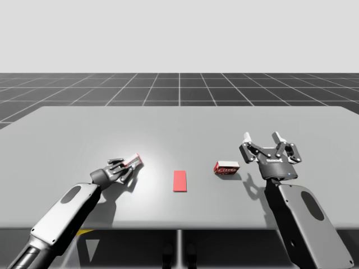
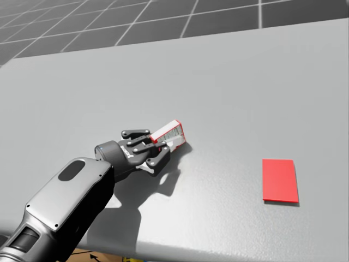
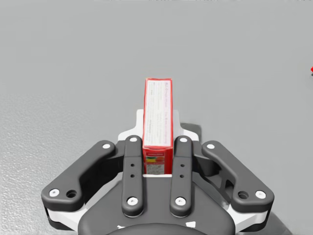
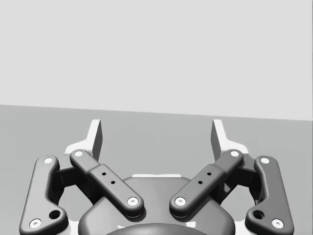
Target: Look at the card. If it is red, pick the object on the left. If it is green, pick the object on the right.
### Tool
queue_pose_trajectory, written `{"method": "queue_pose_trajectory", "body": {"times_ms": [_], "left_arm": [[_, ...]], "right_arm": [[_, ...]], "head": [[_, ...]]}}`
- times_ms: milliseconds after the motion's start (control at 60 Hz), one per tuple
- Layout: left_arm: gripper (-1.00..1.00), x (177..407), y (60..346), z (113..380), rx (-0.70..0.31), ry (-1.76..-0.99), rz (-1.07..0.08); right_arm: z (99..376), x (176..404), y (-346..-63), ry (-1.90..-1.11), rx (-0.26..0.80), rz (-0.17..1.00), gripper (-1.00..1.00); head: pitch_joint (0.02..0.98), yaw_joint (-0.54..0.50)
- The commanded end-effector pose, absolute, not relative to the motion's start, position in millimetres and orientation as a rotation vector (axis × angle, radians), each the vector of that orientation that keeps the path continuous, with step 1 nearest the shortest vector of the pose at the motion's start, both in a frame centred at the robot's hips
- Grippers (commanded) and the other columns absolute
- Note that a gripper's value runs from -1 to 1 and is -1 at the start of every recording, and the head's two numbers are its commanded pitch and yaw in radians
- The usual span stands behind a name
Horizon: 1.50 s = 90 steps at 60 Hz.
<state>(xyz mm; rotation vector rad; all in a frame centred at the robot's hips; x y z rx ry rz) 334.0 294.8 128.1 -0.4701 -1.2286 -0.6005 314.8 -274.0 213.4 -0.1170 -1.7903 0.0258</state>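
Observation:
A red card (image 1: pixel 180 181) (image 2: pixel 280 180) lies flat on the grey table (image 1: pixel 179 120) near its front middle. To its left, a thin red and white box (image 1: pixel 134 162) (image 2: pixel 169 134) (image 3: pixel 157 122) sits between the fingers of my left gripper (image 1: pixel 126 166) (image 2: pixel 154 146) (image 3: pixel 157 147), which is shut on it from both sides. A small red box (image 1: pixel 226 167) lies to the right of the card. Beyond it to the right, my right gripper (image 1: pixel 265 140) (image 4: pixel 157 134) is held above the table, open and holding nothing.
The table's front edge (image 1: pixel 179 228) runs beneath both forearms. A dark gridded floor (image 1: pixel 179 89) stretches past the table's far edge. Bare grey surface lies between the card and each box.

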Motion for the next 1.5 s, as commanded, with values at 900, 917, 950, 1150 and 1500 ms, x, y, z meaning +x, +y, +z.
{"method": "queue_pose_trajectory", "body": {"times_ms": [900,917,950,1150,1500], "left_arm": [[1.00,321.8,285.4,133.5,-0.511,-1.223,-0.712],[1.00,321.5,285.4,137.8,-0.514,-1.233,-0.711],[1.00,321.4,285.2,145.2,-0.515,-1.250,-0.708],[1.00,323.4,284.4,189.3,-0.479,-1.339,-0.717],[1.00,330.9,272.3,268.9,-0.388,-1.560,-0.676]], "right_arm": [[215.3,313.0,-277.8,-1.797,-0.118,0.010,-1.00],[215.3,313.0,-277.8,-1.797,-0.118,0.010,-1.00],[215.2,313.2,-277.7,-1.796,-0.118,0.010,-1.00],[214.8,313.8,-278.0,-1.795,-0.117,0.010,-1.00],[214.8,314.3,-278.1,-1.794,-0.120,0.010,-1.00]], "head": [[0.447,0.34],[0.446,0.34],[0.444,0.34],[0.443,0.34],[0.437,0.35]]}}
